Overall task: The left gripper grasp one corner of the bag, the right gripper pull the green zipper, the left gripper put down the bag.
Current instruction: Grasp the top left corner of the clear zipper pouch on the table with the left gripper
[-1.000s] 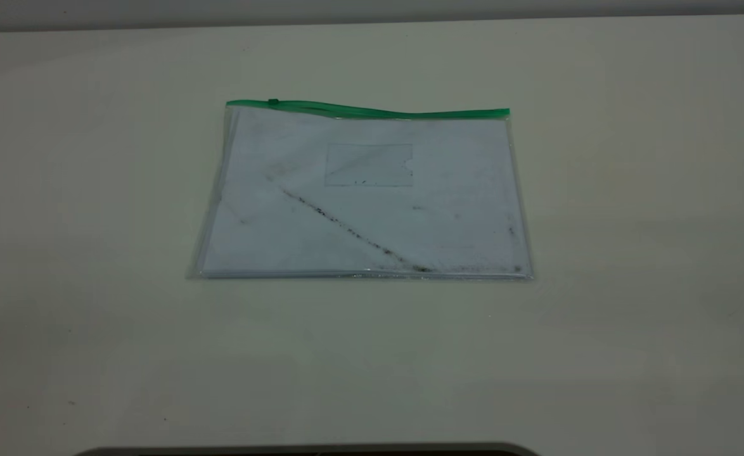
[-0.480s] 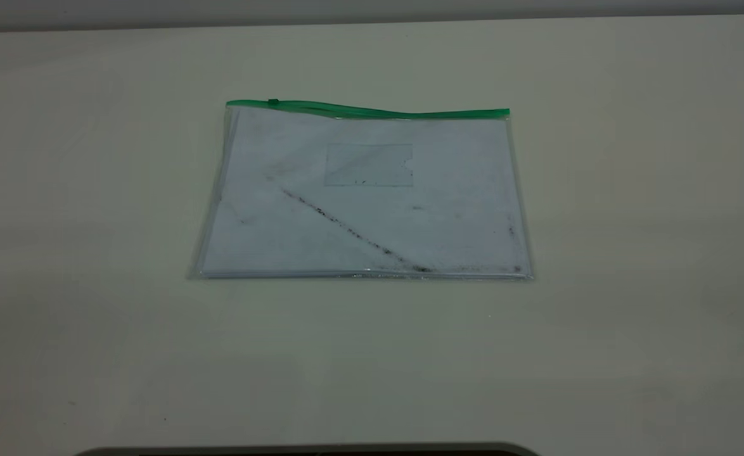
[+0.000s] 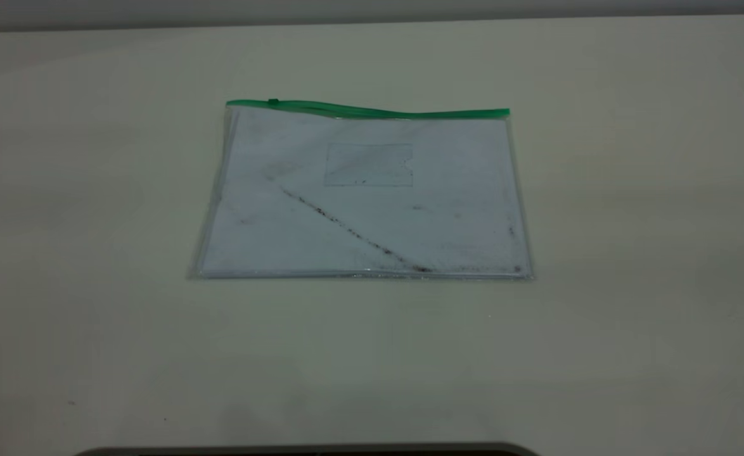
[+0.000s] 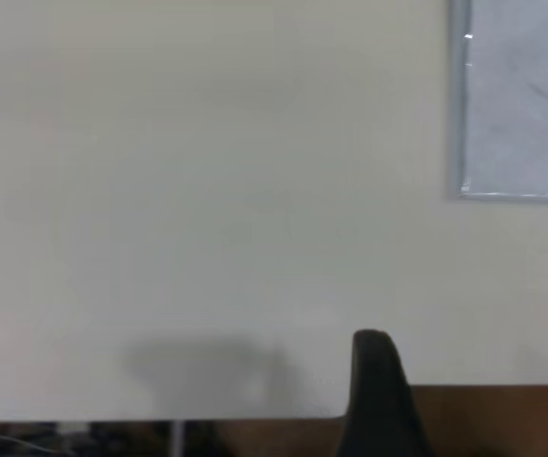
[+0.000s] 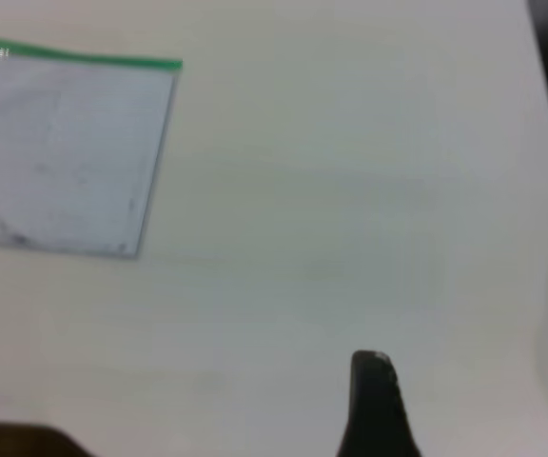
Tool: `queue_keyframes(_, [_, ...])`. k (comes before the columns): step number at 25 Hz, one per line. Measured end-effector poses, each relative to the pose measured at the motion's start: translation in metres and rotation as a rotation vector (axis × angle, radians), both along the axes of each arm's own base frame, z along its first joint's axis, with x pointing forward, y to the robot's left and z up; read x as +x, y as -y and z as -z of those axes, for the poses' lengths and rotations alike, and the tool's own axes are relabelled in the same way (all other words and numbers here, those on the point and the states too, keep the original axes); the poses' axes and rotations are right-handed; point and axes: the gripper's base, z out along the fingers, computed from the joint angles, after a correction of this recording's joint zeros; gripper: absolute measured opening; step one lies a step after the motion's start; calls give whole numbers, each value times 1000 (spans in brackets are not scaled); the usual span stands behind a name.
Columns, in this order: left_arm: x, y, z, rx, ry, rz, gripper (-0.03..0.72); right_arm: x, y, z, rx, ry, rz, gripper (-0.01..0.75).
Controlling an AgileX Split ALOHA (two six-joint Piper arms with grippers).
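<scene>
1. Clear, glossy plastic forms the bag (image 3: 362,196), a flat rectangle lying on the matte cream tabletop (image 3: 632,221) in the exterior view. White paper shows through it, crossed by a dark, smudgy diagonal streak (image 3: 346,231), and a small rectangular card pocket (image 3: 368,164) sits near the upper middle. The green zipper (image 3: 372,111) runs as a thin, slightly wavy strip along the far long edge, with its tiny slider tab (image 3: 273,101) close to the left end. No arm appears in this view.

2. In the left wrist view, one dark, rounded finger of the left gripper (image 4: 379,390) rises over the tabletop's near edge. The bag's clear corner (image 4: 517,105), with sharp straight seams, lies well apart from that finger. Whether these fingers are released or clenched, I cannot tell.

3. In the right wrist view, a single dark tapered finger of the right gripper (image 5: 377,405) hangs over bare tabletop. The bag's corner with the zipper's green end (image 5: 112,61) lies well apart from it. Their state here too I cannot tell.
</scene>
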Motion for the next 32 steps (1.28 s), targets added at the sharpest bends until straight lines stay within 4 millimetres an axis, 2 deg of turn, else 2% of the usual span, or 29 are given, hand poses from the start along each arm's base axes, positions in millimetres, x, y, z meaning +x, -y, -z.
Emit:
queue_keyframes(5, [58, 8, 25, -90, -42, 55, 567, 29, -1, -4, 18, -92, -8, 556])
queue_keyframes(8, [90, 12, 47, -142, -63, 67, 567, 46, -1, -6, 12, -133, -17, 556])
queue_keyframes(19, [206, 22, 122, -241, -139, 163, 567, 98, -4, 8, 36, -239, -71, 556])
queue_keyframes(32, [295, 30, 208, -324, -163, 241, 567, 147, -17, 39, 126, -345, -214, 556])
